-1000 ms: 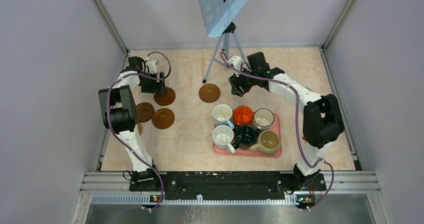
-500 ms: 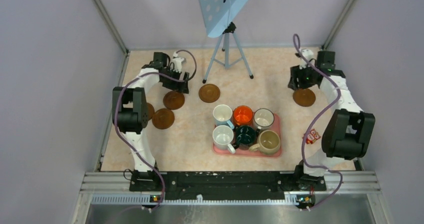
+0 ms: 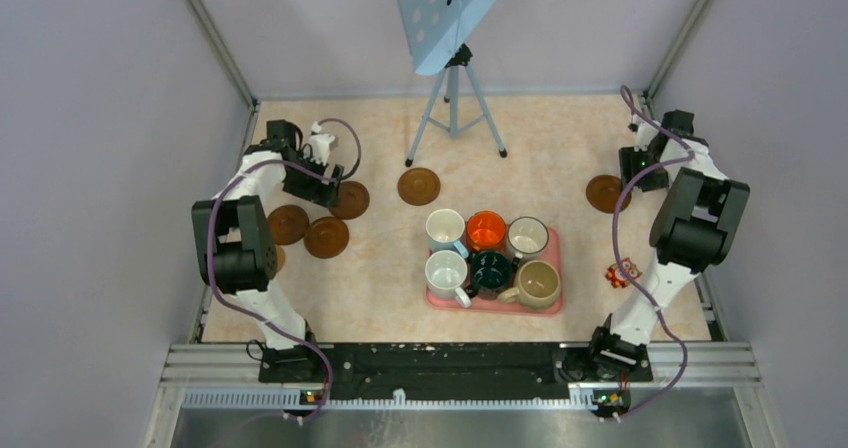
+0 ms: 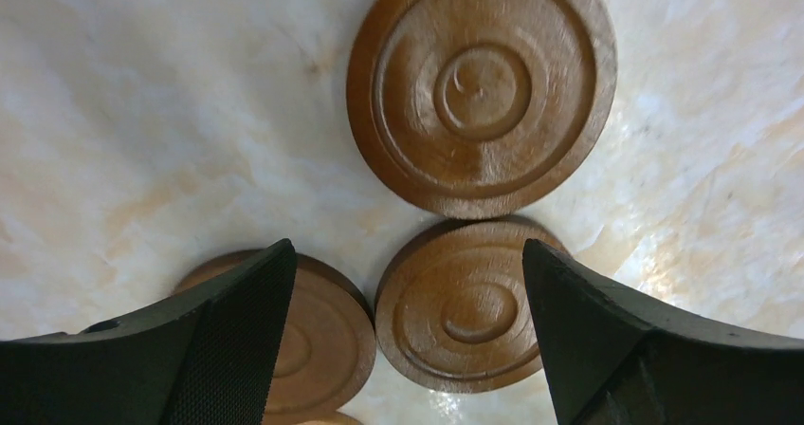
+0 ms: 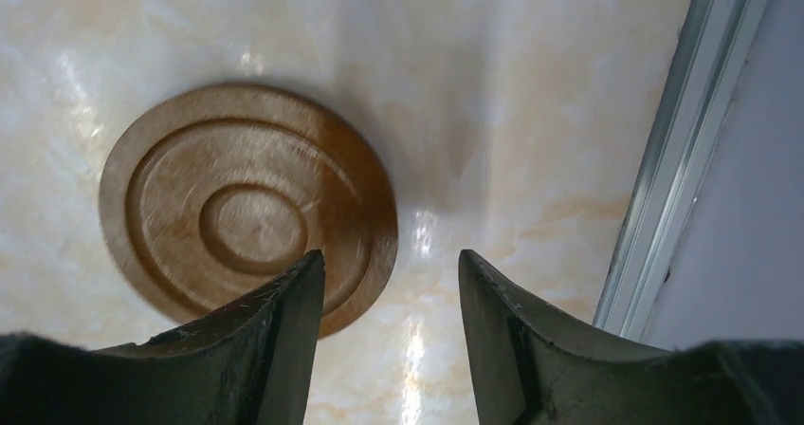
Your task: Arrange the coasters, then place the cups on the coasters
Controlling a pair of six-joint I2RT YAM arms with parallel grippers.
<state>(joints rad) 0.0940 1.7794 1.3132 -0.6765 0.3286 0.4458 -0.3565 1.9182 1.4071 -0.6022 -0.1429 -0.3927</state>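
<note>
Three brown coasters [image 3: 350,199] [image 3: 288,224] [image 3: 327,237] lie clustered at the left. A fourth coaster [image 3: 419,186] sits mid-table and a fifth [image 3: 604,193] lies at the right. My left gripper [image 3: 330,183] hovers open over the cluster; in its wrist view the gripper [image 4: 406,247] is empty above coasters [image 4: 482,88] [image 4: 465,302] [image 4: 313,340]. The right gripper [image 3: 640,173] stands open just right of the right-hand coaster [image 5: 248,207], and between its fingers [image 5: 391,254] are the coaster's edge and bare table. Several cups stand on the pink tray [image 3: 555,268]: white [image 3: 445,230], orange [image 3: 486,230], dark green [image 3: 491,271], beige [image 3: 538,282].
A tripod [image 3: 452,88] carrying a blue perforated panel stands at the back centre. A small red object [image 3: 620,271] lies near the right arm's base. Walls close in left and right; a metal rail [image 5: 673,159] runs close beside the right gripper.
The right arm swung from mid-table to the far right, leaving a coaster there. The left gripper opened wider and drew back left off the coaster it had shifted.
</note>
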